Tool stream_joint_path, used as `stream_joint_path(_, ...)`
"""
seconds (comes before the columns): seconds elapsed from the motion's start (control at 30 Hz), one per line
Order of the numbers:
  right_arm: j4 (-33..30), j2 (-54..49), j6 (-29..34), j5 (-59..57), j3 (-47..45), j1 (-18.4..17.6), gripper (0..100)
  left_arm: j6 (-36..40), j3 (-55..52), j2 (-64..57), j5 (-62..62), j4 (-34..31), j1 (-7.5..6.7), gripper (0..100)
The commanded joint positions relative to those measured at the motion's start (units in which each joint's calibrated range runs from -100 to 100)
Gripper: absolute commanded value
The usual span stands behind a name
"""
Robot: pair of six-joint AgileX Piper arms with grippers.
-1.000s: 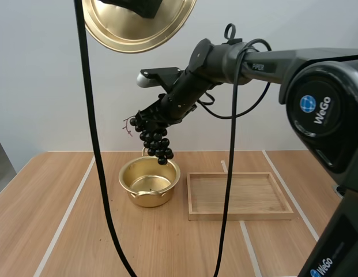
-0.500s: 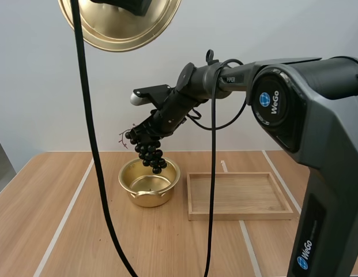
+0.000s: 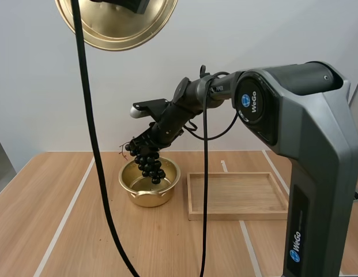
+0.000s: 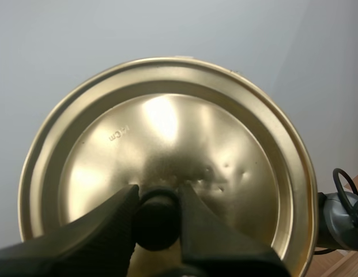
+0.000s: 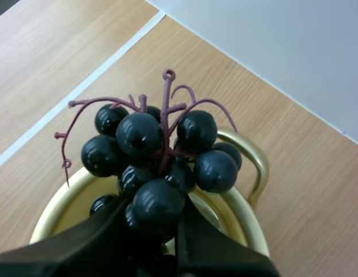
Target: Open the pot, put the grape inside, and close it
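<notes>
Lowered toward the pot (image 3: pixel 134 188), glossy black grapes (image 3: pixel 151 165) hang from right claw (image 3: pixel 139 148).

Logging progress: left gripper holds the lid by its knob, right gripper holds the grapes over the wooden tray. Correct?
Wrong place: the high view shows the grapes over the pot, the wooden tray beside it. The left gripper holds the lid by its knob; the right gripper holds the grapes.

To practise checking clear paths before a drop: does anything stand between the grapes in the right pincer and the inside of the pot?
Nothing visible does. The pot stands open, the grapes hang right over its mouth from the right pincer, and the left pincer holds the lid up high, clear of the pot.
</notes>
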State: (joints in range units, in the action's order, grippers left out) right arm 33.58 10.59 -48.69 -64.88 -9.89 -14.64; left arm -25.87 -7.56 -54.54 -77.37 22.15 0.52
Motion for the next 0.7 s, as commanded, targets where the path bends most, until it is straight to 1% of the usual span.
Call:
stream_joint_path(0.0,0.4,0.1,-0.9,-1.1,-0.1,-0.1,0,0.8,0.5,-0.2,2.0,1.2,0.08,0)
stream_joint_path(0.2,0.1,1.5,-0.9,-8.3,-0.1,-0.1,0,0.8,0.5,-0.2,2.0,1.2,0.08,0)
stream_joint_path(0.3,-0.9,1.7,-0.9,-9.6,-0.1,-0.1,0,0.8,0.5,-0.2,2.0,1.2,0.08,0)
stream_joint_path(0.4,-3.3,1.7,-0.3,-10.4,-0.1,-0.1,0,0.8,0.5,-0.2,2.0,1.1,0.06,0)
stream_joint_path(0.5,-8.0,1.7,1.8,-10.4,-0.1,-0.1,0,0.8,0.5,-0.2,2.0,1.1,0.06,0)
stream_joint_path(0.57,-9.6,1.7,2.1,-10.4,-0.1,-0.1,0,0.8,0.5,-0.2,2.0,1.1,0.06,0)
stream_joint_path(0.67,-10.1,1.8,3.3,-11.1,-0.1,-0.1,0,0.8,0.5,-0.2,2.0,1.0,0.06,0)
